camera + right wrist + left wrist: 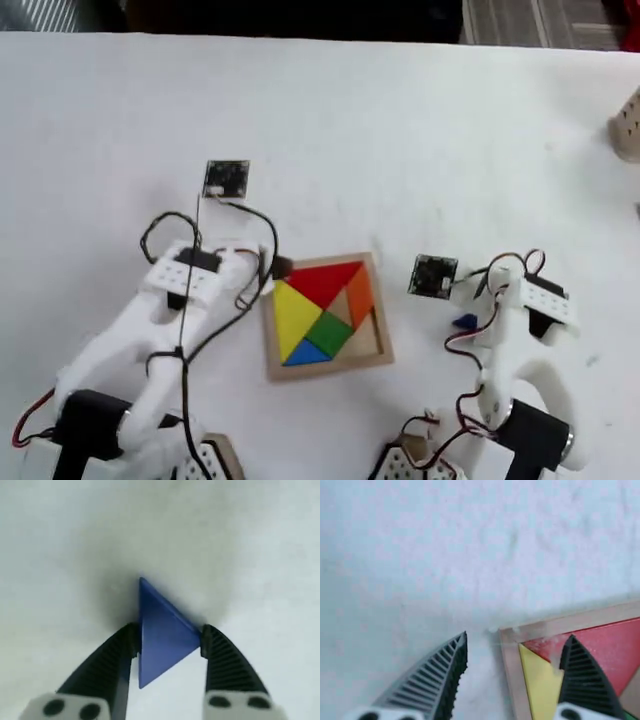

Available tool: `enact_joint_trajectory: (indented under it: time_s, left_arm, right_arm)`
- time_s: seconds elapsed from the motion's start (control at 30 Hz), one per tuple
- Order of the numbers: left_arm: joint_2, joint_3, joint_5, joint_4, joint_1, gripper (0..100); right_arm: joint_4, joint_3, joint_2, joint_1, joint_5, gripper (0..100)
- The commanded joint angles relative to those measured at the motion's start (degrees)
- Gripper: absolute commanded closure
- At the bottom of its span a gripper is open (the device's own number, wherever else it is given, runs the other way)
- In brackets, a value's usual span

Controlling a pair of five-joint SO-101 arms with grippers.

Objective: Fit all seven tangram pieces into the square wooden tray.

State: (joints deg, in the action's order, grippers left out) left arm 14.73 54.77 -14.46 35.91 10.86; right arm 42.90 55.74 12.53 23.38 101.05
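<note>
The tray [325, 369] is sitting mid-surface [400, 130] between the two arms, with pieces [320, 310] lying inside it. The left hand [517, 642] is straddling the tray's far left corner, one side outside the rim and the other over the pieces. Right of the tray and apart from it, the right hand [167, 630] is gripping a triangle piece [160, 625].

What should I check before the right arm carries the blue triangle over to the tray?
1. Right gripper closed on both sides of the blue triangle: ok.
2. Blue triangle lifted off the table: cannot tell.
3. Wooden tray has bare wood free for a piece: ok, there is a gap along its right side.
4. Left gripper out of the way: not ok, it stands open across the tray's corner, one finger over the tray.
5. Triangle's size suits the gap: cannot tell.
</note>
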Motion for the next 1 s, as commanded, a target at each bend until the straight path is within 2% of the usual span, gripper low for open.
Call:
enact_joint_trajectory:
  time_s: [0.0,0.13,0.27,0.5,0.67,0.97]
  left_arm:
    - [-0.1,-2.9,-0.1,-1.1,-0.1,70]
    - [-0.1,-2.9,-0.1,-1.1,-0.1,70]
    - [-0.1,-2.9,-0.1,-1.1,-0.1,70]
    - [-0.1,-2.9,-0.1,-1.1,-0.1,70]
    - [-0.1,-2.9,-0.1,-1.1,-0.2,70]
    - [-0.1,-2.9,-0.1,-1.1,-0.2,70]
  right_arm:
    - [-2.1,-0.2,6.0,1.1,-6.8,92.6]
    - [3.0,-0.2,13.7,-0.6,-18.6,92.6]
    - [15.7,-2.9,17.2,-4.8,-31.1,92.6]
    - [33.2,-14.9,11.6,-12.9,-63.3,92.6]
    - [35.7,-16.9,8.0,-22.5,-79.1,92.3]
    - [32.9,-20.3,3.1,-38.4,-102.5,92.1]
